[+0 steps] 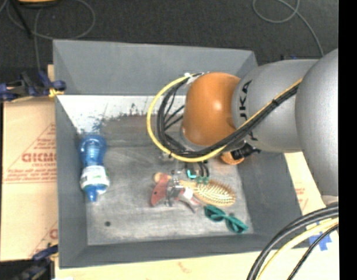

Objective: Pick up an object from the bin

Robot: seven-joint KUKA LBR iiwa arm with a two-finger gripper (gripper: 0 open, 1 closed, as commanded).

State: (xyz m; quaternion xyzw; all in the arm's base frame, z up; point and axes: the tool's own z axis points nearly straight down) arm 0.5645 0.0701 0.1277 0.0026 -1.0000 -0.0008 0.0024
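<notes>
My gripper (179,186) reaches down from under the arm's orange cover into the middle of the bin. It is low over a small heap there. A red-brown flat piece (160,190) lies just to its left. A wooden hairbrush (216,193) with a pale bristle pad lies just to its right. In front of the brush lie green sunglasses (226,217). The gripper's lower part blends with the things under it, so I cannot tell whether it touches any of them.
A blue plastic bottle (93,167) with a white label lies along the bin's left wall. An orange thing (232,157) peeks out under the arm at the right wall. The arm and its cables cover the bin's back right.
</notes>
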